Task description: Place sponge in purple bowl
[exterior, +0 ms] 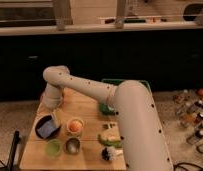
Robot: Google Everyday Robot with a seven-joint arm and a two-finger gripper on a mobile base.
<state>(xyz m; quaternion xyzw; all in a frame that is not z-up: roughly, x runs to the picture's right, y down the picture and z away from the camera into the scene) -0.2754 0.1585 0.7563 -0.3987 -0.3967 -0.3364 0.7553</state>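
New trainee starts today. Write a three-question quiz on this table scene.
1. True or false: the sponge lies inside the purple bowl.
2. Where is the gripper? A) above the purple bowl's right rim B) over the green bin
3. What sits in the cream bowl?

Key: 1 true. 2 A. 3 an orange ball.

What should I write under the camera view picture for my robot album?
The robot's pincer hovers over the purple bowl, where the sponge lies, beside a cream bowl on the wooden table.
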